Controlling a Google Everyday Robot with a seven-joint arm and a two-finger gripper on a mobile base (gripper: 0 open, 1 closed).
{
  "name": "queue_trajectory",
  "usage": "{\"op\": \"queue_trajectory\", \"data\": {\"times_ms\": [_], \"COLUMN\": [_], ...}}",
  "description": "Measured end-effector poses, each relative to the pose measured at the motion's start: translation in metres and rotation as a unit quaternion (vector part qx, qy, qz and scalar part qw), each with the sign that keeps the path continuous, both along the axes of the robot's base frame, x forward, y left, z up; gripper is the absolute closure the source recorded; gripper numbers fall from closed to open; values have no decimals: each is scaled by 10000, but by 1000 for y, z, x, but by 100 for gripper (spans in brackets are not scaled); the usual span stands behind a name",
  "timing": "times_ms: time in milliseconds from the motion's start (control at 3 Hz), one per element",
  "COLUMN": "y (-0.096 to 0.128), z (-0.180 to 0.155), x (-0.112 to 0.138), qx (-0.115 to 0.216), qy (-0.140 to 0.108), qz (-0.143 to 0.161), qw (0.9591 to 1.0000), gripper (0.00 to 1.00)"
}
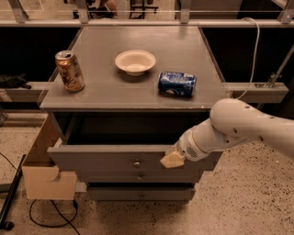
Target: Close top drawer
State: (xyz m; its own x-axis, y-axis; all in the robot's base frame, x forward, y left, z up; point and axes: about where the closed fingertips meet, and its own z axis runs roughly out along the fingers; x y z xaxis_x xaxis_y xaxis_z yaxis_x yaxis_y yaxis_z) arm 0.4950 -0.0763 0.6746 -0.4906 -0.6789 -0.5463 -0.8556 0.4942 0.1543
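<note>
This looks like a robot test area in an office: a speckled floor [248,206], loose cables [50,225], a railing [138,22] with chair legs [138,6] behind. The gripper [172,159] is at the top drawer [101,161] front.

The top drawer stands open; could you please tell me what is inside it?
No contents show in the top drawer: its interior is dark and partly hidden under the cabinet top. The gripper is at the drawer's front, right of the knob.
</note>
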Motion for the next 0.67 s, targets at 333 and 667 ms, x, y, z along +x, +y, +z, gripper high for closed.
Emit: {"op": "queue_trajectory", "data": {"times_ms": [333,667], "y": [0,0], "z": [0,0], "x": [0,0], "qx": [0,0], "qy": [0,0], "qz": [1,1], "qw": [10000,10000], "gripper": [0,0]}}
